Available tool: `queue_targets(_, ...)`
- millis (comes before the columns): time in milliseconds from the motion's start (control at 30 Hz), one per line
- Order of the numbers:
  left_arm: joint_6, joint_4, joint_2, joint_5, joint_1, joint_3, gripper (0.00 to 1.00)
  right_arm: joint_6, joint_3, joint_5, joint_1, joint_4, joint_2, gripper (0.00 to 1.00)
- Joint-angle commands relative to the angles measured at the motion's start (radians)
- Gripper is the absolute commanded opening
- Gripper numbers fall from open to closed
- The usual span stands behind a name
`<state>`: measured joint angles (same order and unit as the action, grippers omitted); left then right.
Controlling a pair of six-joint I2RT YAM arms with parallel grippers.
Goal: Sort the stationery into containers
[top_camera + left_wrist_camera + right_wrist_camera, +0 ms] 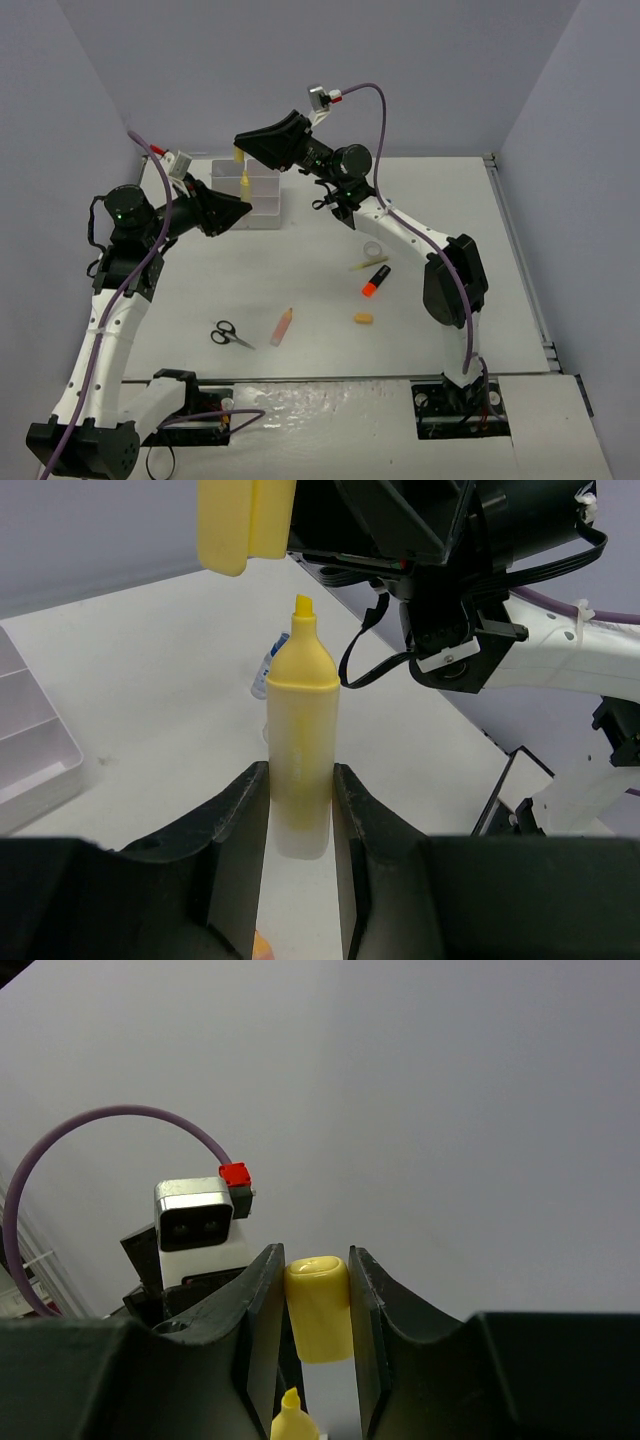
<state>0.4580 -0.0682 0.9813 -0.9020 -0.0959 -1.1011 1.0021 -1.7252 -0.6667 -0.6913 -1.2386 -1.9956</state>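
My left gripper point(241, 206) point(300, 780) is shut on the body of a yellow marker point(244, 185) point(300, 730), holding it upright with its bare tip up, in front of the white containers point(262, 205). My right gripper point(244, 150) point(315, 1272) is shut on the marker's yellow cap point(238, 154) point(318, 1308) point(245, 520), just above the tip and apart from it. The marker's tip point(291, 1422) shows below the cap in the right wrist view.
On the table lie black-handled scissors point(230, 335), an orange marker point(282, 326), an orange highlighter point(376, 281), a yellow eraser point(363, 319), a tape roll point(373, 249) and a pen point(368, 263). A blue-capped bottle point(270, 670) stands behind the marker.
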Motion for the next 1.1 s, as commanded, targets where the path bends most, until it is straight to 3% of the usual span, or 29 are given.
queue_targets(0, 0.013, 0.080, -0.019, -0.023, 0.004, -0.060, 0.00, -0.005, 0.011, -0.044, 0.015, -0.130, 0.112, 0.00)
queue_targets(1067, 0.009, 0.079, -0.015, 0.010, 0.009, -0.086, 0.00, 0.002, 0.055, -0.093, 0.001, -0.147, 0.110, 0.00)
